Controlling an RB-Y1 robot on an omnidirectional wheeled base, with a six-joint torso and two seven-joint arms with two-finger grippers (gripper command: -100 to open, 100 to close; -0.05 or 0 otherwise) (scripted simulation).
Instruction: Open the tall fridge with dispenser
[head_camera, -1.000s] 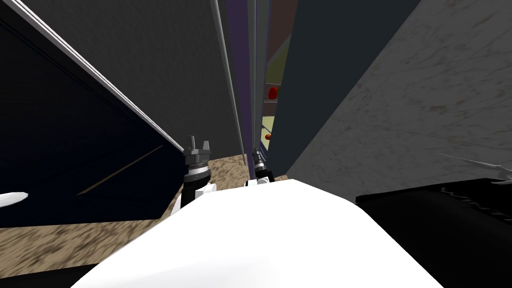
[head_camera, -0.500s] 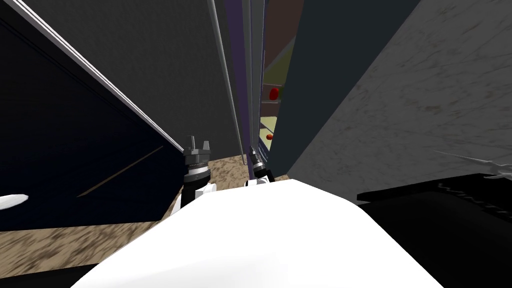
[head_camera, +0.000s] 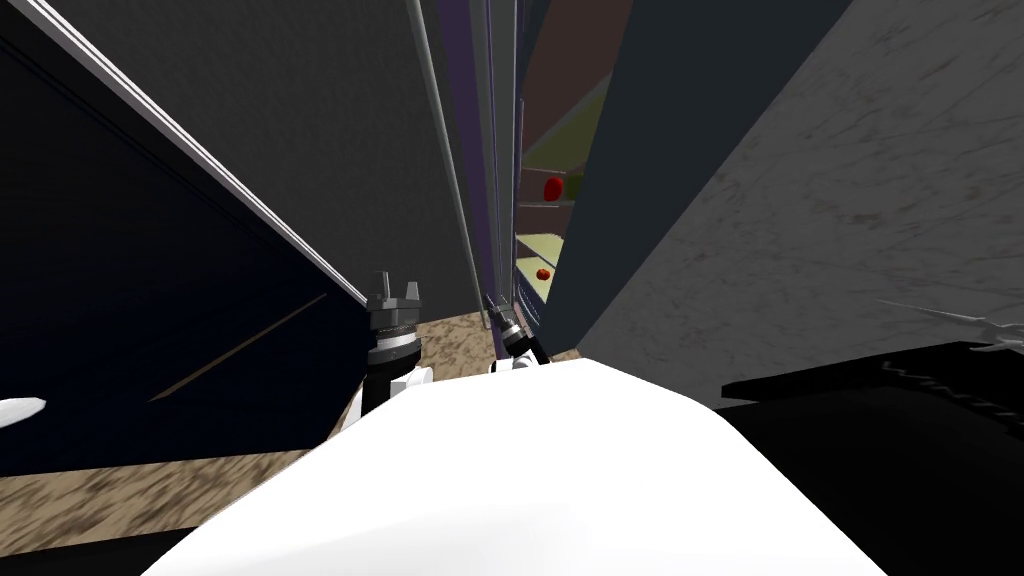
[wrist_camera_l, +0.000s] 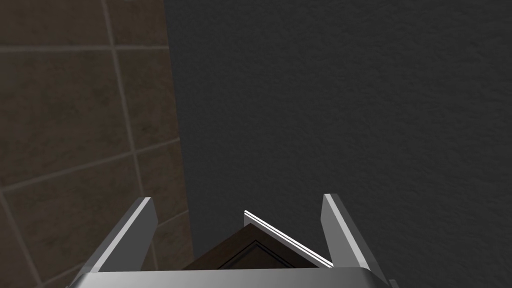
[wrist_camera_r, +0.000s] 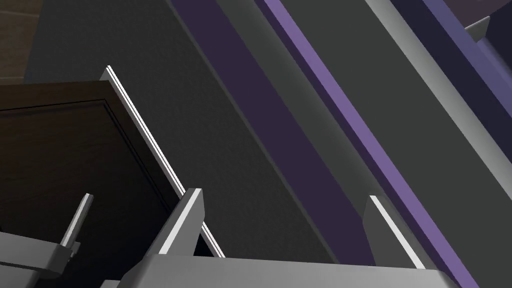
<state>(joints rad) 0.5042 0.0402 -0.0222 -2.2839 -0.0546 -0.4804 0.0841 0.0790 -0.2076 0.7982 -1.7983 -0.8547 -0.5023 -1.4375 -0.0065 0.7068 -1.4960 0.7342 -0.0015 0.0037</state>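
The tall fridge's dark grey door (head_camera: 330, 130) stands ajar, with a thin grey handle bar (head_camera: 445, 150) running down its edge. Through the gap I see lit shelves (head_camera: 545, 250) holding two small red items (head_camera: 553, 187). My right gripper (head_camera: 496, 310) sits at the foot of the handle by the door's edge. In the right wrist view the right gripper (wrist_camera_r: 285, 205) is open with nothing between its fingers, facing the door's edge and its purple strip (wrist_camera_r: 350, 125). My left gripper (head_camera: 396, 290) hangs open left of it, and in the left wrist view the left gripper (wrist_camera_l: 239, 205) faces the door's flat front (wrist_camera_l: 350, 100).
A dark cabinet (head_camera: 120, 300) with a pale edge strip stands close on the left. A dark blue-grey panel (head_camera: 650, 150) bounds the gap on the right, with a mottled grey surface (head_camera: 850, 200) beyond. Brown speckled floor (head_camera: 450, 340) lies below the door.
My right gripper has gone from shut to open and shifted slightly left. The gap beside the door has widened, showing more of the shelves. The left arm has not moved.
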